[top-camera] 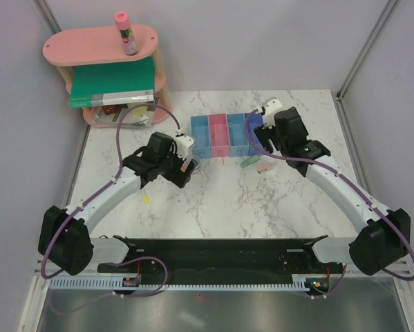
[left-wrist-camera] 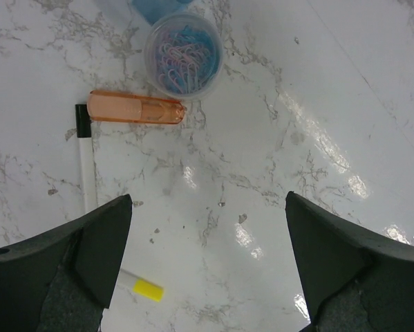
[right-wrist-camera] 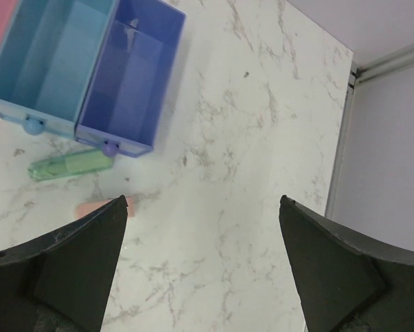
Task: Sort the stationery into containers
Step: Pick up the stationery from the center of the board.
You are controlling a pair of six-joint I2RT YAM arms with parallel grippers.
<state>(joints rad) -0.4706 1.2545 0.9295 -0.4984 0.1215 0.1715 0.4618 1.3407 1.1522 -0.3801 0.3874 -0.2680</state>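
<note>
Lying loose on the desk (left-wrist-camera: pixel 276 138), none of the stationery that shows is in a bin yet. Just past the tips of the left fingers (left-wrist-camera: pixel 208 200) there is one clear round pot (left-wrist-camera: pixel 184 54) full of paper clips. One orange piece (left-wrist-camera: pixel 136 109) lies just beside it. One thin white stick (left-wrist-camera: pixel 88 173) with a black end and one with a yellow tip are partly hidden by one finger.

The left fingers are spread wide and hold nothing. I think they hang over these four things so they can drop down and pinch one.

The right fingers (right-wrist-camera: pixel 203 200) are spread wide too, with nothing in them. Past one tip lie one green bit (right-wrist-camera: pixel 70 166) and one pink bit (right-wrist-camera: pixel 96 206). The pink bit is partly hidden by that finger. Both are just beside the front of the bins (top-camera: pixel 224 135).

There are four bins, joined in a row: light blue, pink, light blue, darker blue. Their tops are open, most likely so things can be dropped in. They sit between the two sets of fingers, so each arm can reach them.

One pink-capped tube (top-camera: pixel 126 33) stands on the pink shelf (top-camera: pixel 68 50), well apart from both sets of fingers. One green book (top-camera: pixel 113 79) lies on the tier below it.
</note>
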